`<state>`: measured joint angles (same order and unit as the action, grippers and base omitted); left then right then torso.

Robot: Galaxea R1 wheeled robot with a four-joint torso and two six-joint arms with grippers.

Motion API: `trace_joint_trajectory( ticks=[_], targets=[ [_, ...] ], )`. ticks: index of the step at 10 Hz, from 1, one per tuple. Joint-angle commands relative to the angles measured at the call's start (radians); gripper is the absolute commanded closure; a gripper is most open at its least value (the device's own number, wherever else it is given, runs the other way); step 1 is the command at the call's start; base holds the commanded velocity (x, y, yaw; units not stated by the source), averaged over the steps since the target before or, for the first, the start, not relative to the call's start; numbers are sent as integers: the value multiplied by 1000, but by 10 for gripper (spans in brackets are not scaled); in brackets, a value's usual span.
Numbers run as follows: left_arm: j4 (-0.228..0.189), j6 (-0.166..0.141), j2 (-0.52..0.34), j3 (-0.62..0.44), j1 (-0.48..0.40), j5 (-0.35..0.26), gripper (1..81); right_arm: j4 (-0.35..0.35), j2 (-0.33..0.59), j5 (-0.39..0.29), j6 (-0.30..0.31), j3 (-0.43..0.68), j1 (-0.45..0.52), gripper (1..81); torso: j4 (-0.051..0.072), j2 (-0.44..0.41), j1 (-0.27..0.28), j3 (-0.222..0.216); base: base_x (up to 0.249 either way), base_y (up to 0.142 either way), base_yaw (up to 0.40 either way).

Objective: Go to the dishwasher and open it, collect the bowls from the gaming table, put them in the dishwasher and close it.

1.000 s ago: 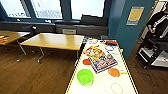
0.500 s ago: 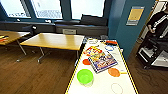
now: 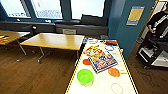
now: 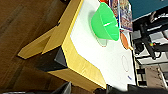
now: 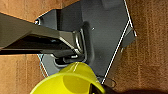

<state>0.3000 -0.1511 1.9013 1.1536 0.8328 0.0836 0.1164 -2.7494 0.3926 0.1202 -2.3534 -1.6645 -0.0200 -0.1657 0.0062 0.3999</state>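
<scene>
The gaming table (image 3: 126, 75) runs away from me in the head view, white-topped with a yellow rim. A lime green bowl (image 3: 85, 77) stands upright on its near left part. The left wrist view has the same green bowl (image 4: 105, 23) on the white top, beyond the table's yellow corner (image 4: 75, 57) and its black end fitting. My left gripper (image 4: 83, 91) is short of that corner, open and holding nothing. In the right wrist view a yellow bowl (image 5: 70, 83) hangs over my grey base and the wood floor, with my right gripper (image 5: 82, 90) shut on it. The dishwasher is out of view.
Flat orange discs (image 3: 114, 72) and colourful printed boxes (image 3: 102, 61) lie on the table past the green bowl. Wood-topped tables (image 3: 53, 40) stand to the left on the wood floor. At the right are a black cart (image 3: 155, 53) and a person (image 3: 157, 22).
</scene>
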Motion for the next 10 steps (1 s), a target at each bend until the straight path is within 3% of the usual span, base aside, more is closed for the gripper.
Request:
trace_joint_trajectory(
  ticks=[1,3,5,7,8,9,10],
  targets=[
    [11,4,10,67,-185,-163,10,20,23,-60,-1,5,21,811,0,0,0,0,0,0,0],
    [-9,5,50,129,-261,-244,10,20,31,-63,-1,4,28,811,0,0,0,0,0,0,0],
    [16,-1,90,153,-321,-289,10,20,34,-64,7,2,33,811,0,0,0,0,0,0,0],
    [79,-85,99,144,-365,-282,10,20,29,-64,10,2,38,811,0,0,1,0,0,0,0],
    [93,-158,107,147,-390,-275,10,20,27,-67,10,2,41,811,0,0,1,0,0,0,0],
    [90,-205,128,150,-428,-262,10,20,27,-69,10,2,45,811,0,0,1,1,0,0,0],
    [91,-225,163,176,-471,-266,10,20,27,-78,10,2,51,811,0,0,1,1,0,0,0]
  ],
)
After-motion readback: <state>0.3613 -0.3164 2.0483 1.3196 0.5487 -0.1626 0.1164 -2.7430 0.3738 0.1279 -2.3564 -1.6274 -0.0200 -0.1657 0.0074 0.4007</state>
